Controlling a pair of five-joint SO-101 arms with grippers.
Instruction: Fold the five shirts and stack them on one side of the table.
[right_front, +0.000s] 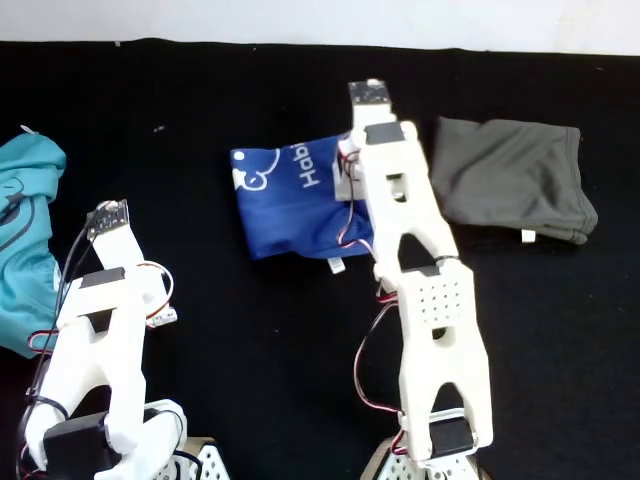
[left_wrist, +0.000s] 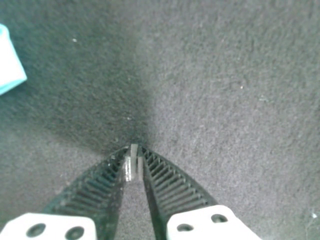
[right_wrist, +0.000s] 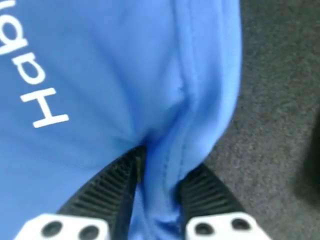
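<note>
Black tabletop: matte, felt-like nap flecked with lint; likely to grip cloth dragged across it and so to pull a fold open. Teal shirt at the left edge: smooth, thin knit, rumpled into an unfolded heap just beside the left arm; liable to be caught and dragged by a careless swing of that arm. Blue shirt near the centre: slick, light fabric with white print, folded into a rough rectangle, one corner askew, a white tag poking out at the near edge; likely to sag, unfold or slip from a thin pinch on lifting. Grey-green shirt to the right, apart from the blue: duller, softer weave, folded flat, corners rounded; open to rucking under a stack set down crooked. Right gripper: ribbed black fingers clamped on the blue shirt's stitched edge, a raised seam bunched between them. Left gripper: same ribbed fingers pressed together on nothing, over bare tabletop.
</note>
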